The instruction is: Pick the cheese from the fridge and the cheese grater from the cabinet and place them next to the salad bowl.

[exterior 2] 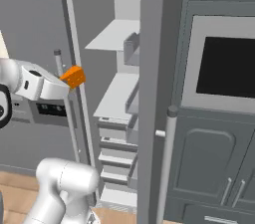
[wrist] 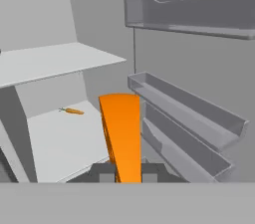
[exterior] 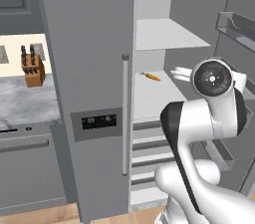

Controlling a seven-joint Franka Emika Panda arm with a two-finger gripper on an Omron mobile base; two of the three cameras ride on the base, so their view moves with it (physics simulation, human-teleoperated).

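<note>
The fridge (exterior: 84, 44) stands with its right door (exterior 2: 154, 93) swung open. My gripper (exterior 2: 67, 82) is shut on the cheese (exterior 2: 73, 76), a small orange wedge, held in the air just in front of the open compartment. In the hand view the cheese (wrist: 122, 133) rises between the two dark fingertips (wrist: 103, 172) of the gripper (wrist: 124, 170), facing the fridge's inside. In the left base view my own arm covers the hand. The cheese grater and the salad bowl are out of view.
A small carrot (wrist: 72, 111) lies on the middle fridge shelf (exterior: 149, 93). Door bins (wrist: 189, 113) jut out at the hand's right. A knife block (exterior: 33, 68) stands on the marble counter (exterior: 25, 101) left of the fridge. A built-in oven (exterior 2: 226, 63) is beyond the open door.
</note>
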